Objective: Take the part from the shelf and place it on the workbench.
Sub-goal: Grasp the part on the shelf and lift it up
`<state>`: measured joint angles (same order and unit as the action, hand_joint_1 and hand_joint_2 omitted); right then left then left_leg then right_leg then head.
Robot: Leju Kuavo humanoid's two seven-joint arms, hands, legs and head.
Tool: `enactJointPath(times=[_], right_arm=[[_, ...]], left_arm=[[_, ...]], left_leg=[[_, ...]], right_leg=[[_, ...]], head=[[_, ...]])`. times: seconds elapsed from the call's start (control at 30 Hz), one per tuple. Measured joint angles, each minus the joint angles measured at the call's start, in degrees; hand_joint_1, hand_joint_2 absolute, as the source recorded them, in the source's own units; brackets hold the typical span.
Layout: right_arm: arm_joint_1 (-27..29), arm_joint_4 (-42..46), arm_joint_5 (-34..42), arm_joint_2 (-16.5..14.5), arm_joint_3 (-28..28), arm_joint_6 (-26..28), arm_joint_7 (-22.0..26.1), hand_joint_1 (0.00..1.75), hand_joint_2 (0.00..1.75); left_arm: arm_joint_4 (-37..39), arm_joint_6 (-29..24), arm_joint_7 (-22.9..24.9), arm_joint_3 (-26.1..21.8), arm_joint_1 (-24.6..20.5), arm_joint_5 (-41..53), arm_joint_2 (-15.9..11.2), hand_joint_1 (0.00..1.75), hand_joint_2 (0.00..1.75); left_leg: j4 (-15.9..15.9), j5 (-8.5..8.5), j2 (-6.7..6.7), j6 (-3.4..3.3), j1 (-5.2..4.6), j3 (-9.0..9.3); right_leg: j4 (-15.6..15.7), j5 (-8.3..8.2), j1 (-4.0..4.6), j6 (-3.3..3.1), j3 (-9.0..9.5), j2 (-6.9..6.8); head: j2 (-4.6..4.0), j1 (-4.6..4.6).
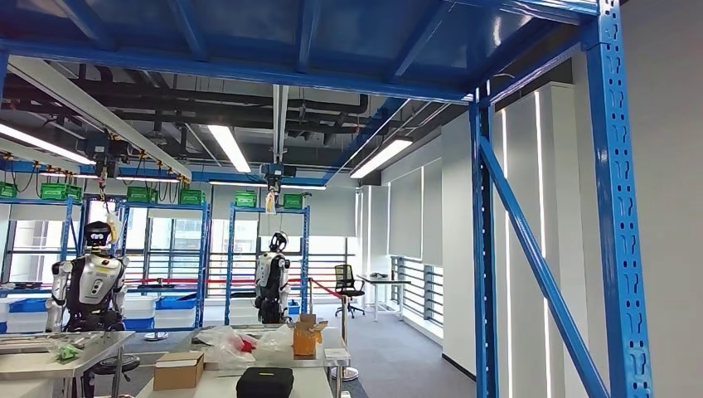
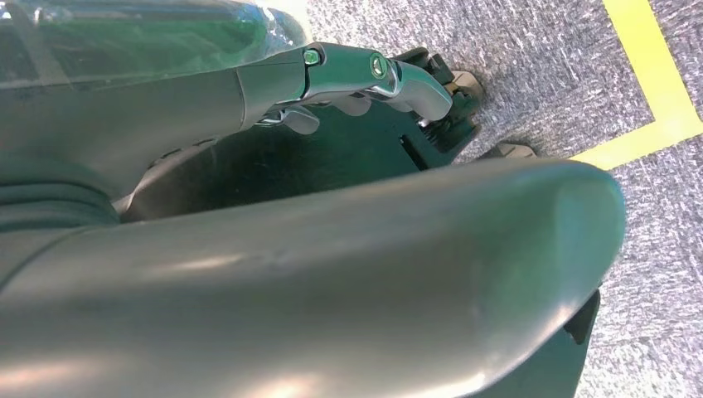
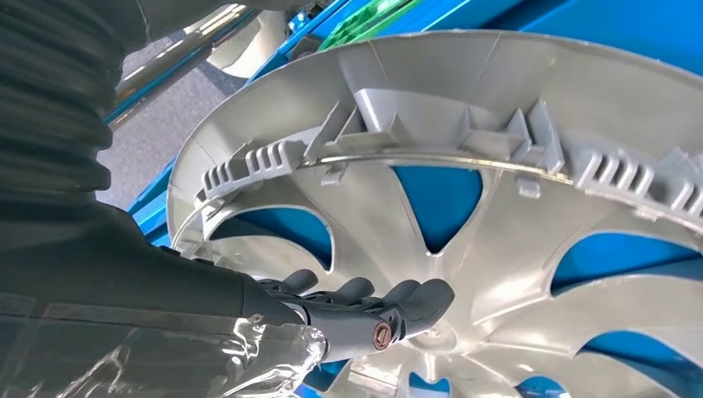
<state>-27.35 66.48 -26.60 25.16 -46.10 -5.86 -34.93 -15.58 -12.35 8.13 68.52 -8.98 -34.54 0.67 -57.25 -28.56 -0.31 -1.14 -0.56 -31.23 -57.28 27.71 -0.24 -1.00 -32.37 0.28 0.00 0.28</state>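
Observation:
A silver plastic wheel cover with spokes and clip ribs stands tilted close in the right wrist view, with blue shelf surface showing through its openings. The dark fingers of my right hand lie together against its ribbed face, tips near the hub. The thumb is hidden, so a grip cannot be confirmed. My left hand hangs beside my body over grey carpet, fingers stretched out and apart from the thick thumb, holding nothing.
The blue shelf upright and its diagonal brace stand at the right of the head view. Low ahead are white tables with a cardboard box and a black case. Two other humanoid robots stand farther back. Yellow floor tape runs near my feet.

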Motion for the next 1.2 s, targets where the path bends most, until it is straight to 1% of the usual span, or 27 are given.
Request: enactJointPath(times=[0.17, 0.4, 0.63, 0.67, 0.7, 0.73, 0.77, 0.8, 0.83, 0.87, 1.2], right_arm=[[-0.72, -0.75, -0.56, 0.01, -1.14, -1.84, 0.0, 0.0, 1.75], [-1.54, -1.98, -3.23, 0.0, -2.76, -9.39, 0.01, 0.0, 1.75], [-1.77, -2.88, -5.16, -0.04, -3.48, -11.94, 0.0, 0.0, 1.75], [-1.8, -2.96, -5.4, -0.05, -3.54, -12.1, 0.0, 0.23, 1.75], [-1.82, -3.03, -5.64, -0.05, -3.57, -12.25, 0.0, 0.55, 1.75], [-1.83, -3.11, -5.85, -0.05, -3.61, -12.37, 0.0, 0.89, 1.75], [-1.83, -3.19, -6.06, -0.06, -3.66, -12.46, 0.0, 1.33, 1.75], [-1.83, -3.25, -6.23, -0.07, -3.7, -12.54, 0.0, 1.54, 1.75], [-1.84, -3.29, -6.39, -0.08, -3.74, -12.59, 0.0, 1.65, 1.75], [-1.88, -3.32, -6.56, -0.09, -3.77, -12.62, 0.0, 1.75, 1.75], [-3.18, -3.42, -7.4, -0.2, -3.78, -12.27, 0.01, 1.75, 1.75]], left_arm=[[0.0, 0.18, 0.0, 0.0, -0.02, 0.18, -0.06, 0.0, 0.0], [0.0, 1.09, 0.0, 0.0, -0.3, 0.51, -0.21, 0.0, 0.0], [0.0, 1.67, 0.0, -0.02, -0.64, 0.51, -0.28, 0.0, 0.0], [0.0, 1.68, 0.0, -0.02, -0.64, 0.5, -0.3, 0.0, 0.0], [0.0, 1.69, 0.0, -0.02, -0.64, 0.49, -0.31, 0.0, 0.0], [0.0, 1.71, 0.0, -0.02, -0.63, 0.48, -0.31, 0.0, 0.0], [0.0, 1.72, 0.0, -0.02, -0.62, 0.46, -0.32, 0.0, 0.0], [0.0, 1.72, 0.0, -0.02, -0.62, 0.45, -0.32, 0.0, 0.0], [0.0, 1.72, 0.0, -0.02, -0.62, 0.44, -0.32, 0.0, 0.0], [0.0, 1.71, 0.0, -0.02, -0.62, 0.44, -0.32, 0.0, 0.0], [0.0, 1.5, -0.01, -0.07, -0.63, 0.44, -0.38, 0.0, 0.0]], left_leg=[[0.0, 0.0, 0.0, 0.0, 0.0, 0.0], [0.0, 0.0, 0.0, 0.0, 0.0, 0.0], [0.0, 0.0, 0.0, 0.0, 0.0, 0.01], [0.0, 0.0, 0.0, 0.0, 0.0, 0.01], [0.0, 0.0, 0.0, 0.0, 0.0, 0.01], [0.0, 0.0, 0.0, 0.0, 0.0, 0.01], [0.0, 0.0, 0.0, 0.0, 0.0, 0.01], [0.0, 0.0, 0.0, 0.0, 0.0, 0.01], [0.0, 0.0, 0.0, 0.0, 0.0, 0.02], [0.0, 0.0, 0.0, 0.0, 0.0, 0.02], [0.0, 0.0, 0.0, 0.0, 0.0, 0.21]], right_leg=[[0.0, 0.0, 0.0, 0.0, 0.0, 0.0], [0.0, 0.0, 0.0, 0.0, 0.0, 0.0], [0.0, 0.0, 0.0, 0.0, 0.02, -0.01], [0.0, 0.0, 0.0, 0.0, 0.02, -0.02], [0.0, 0.0, 0.0, 0.0, 0.03, -0.02], [0.0, 0.0, 0.0, 0.0, 0.03, -0.02], [0.0, 0.0, 0.0, 0.0, 0.03, -0.02], [0.0, 0.0, 0.0, 0.0, 0.03, -0.02], [0.0, 0.0, 0.0, 0.0, 0.04, -0.02], [0.0, 0.0, 0.0, 0.0, 0.04, -0.02], [0.0, 0.0, 0.0, 0.0, 0.19, 0.01]], head=[[0.0, 0.0], [0.0, 0.0], [0.0, 0.0], [0.0, 0.01], [0.0, 0.01], [0.0, 0.01], [0.0, 0.0], [0.0, -0.01], [0.0, -0.01], [0.0, -0.01], [0.0, -0.01]])
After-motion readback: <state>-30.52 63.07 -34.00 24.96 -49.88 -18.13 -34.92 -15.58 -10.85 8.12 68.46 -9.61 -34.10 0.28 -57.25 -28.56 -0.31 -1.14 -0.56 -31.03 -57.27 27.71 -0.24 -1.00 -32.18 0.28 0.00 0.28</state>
